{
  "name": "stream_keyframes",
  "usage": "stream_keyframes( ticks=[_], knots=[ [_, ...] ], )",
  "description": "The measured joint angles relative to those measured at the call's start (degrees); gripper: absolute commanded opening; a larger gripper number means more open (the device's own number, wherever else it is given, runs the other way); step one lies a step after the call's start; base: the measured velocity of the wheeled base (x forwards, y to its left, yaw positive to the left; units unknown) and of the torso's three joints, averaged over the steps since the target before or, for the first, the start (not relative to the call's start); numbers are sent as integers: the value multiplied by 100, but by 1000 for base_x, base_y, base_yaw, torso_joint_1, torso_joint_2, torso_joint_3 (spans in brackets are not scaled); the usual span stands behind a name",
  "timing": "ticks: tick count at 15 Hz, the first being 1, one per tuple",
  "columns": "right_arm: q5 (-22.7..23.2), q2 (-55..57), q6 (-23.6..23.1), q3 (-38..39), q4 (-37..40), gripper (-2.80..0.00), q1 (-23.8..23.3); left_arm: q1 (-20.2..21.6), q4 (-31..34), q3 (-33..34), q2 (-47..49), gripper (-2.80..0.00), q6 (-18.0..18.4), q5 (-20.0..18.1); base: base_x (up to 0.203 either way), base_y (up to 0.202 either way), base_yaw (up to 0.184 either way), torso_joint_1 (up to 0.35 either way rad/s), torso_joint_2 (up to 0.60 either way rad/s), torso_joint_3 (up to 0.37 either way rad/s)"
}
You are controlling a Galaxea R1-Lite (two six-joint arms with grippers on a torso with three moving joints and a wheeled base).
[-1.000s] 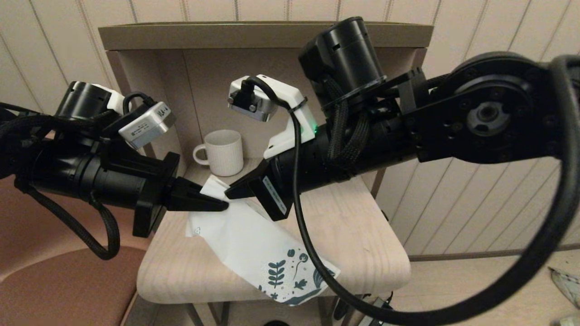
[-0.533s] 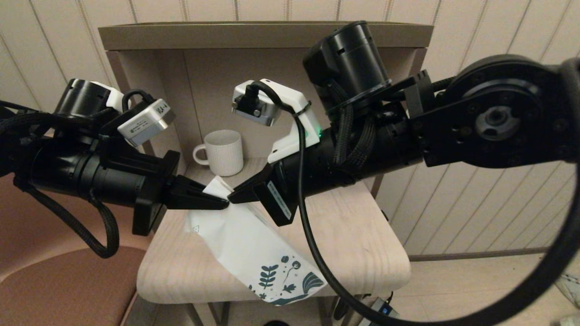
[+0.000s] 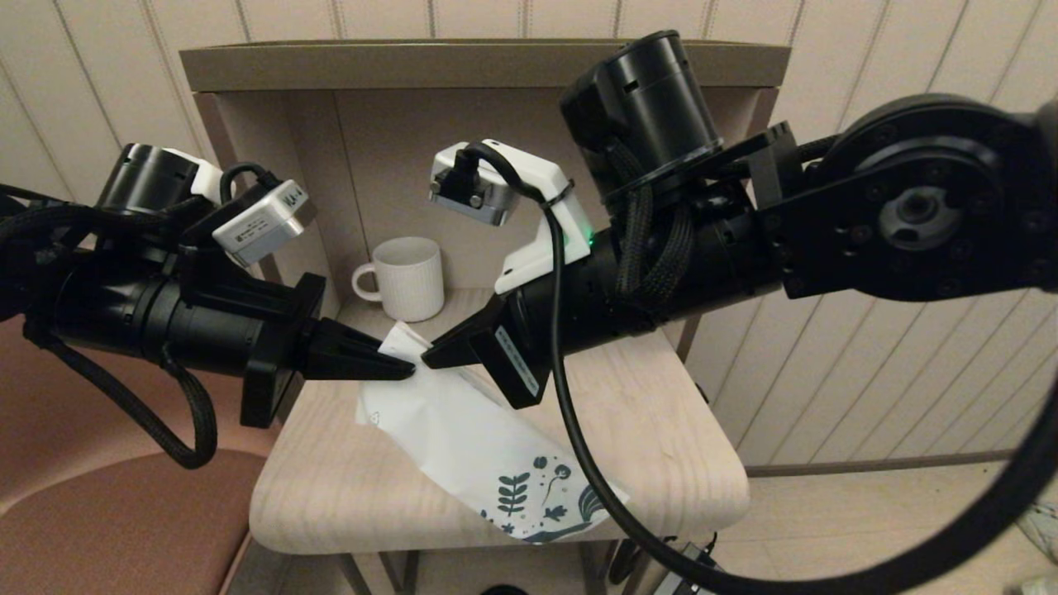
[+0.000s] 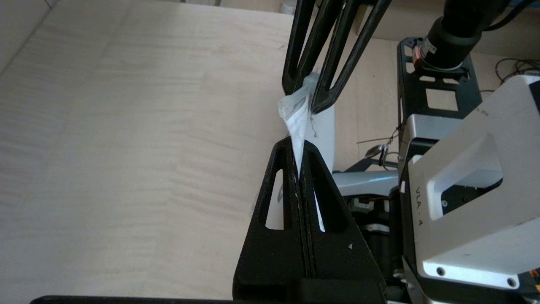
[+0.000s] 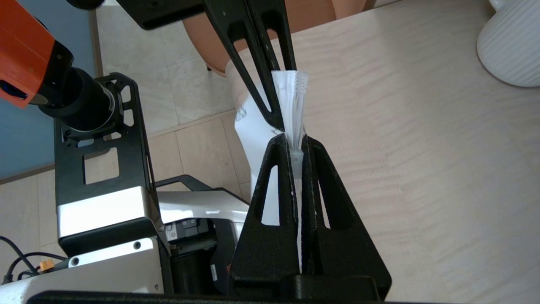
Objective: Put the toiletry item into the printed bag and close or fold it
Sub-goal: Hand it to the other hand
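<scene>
The printed bag, thin white with dark teal leaf prints at its lower end, hangs slanted above the wooden table. Its plain upper end is pinched from both sides. My left gripper is shut on that edge from the left, and my right gripper is shut on it from the right, tips nearly touching. In the left wrist view my left gripper clamps the white bag. In the right wrist view my right gripper squeezes the gathered bag. The toiletry item is out of view.
A white ribbed mug stands at the back of the table inside the wooden alcove, also seen as the mug in the right wrist view. A reddish seat lies to the left. The table's front edge is under the bag's printed end.
The bag's printed lower end swung left, then back right toward the table's front edge. Both grippers stay shut on its top, the right one shifted slightly right.
</scene>
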Motion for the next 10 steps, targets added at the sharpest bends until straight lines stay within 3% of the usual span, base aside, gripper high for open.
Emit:
stream_keyframes(
  ticks=[10],
  knots=[
    [2, 69, -66, -332, 46, -280, 59, -4, 8, -20, 142, -280, 15, 4, 0, 0, 0, 0, 0, 0]
  ],
)
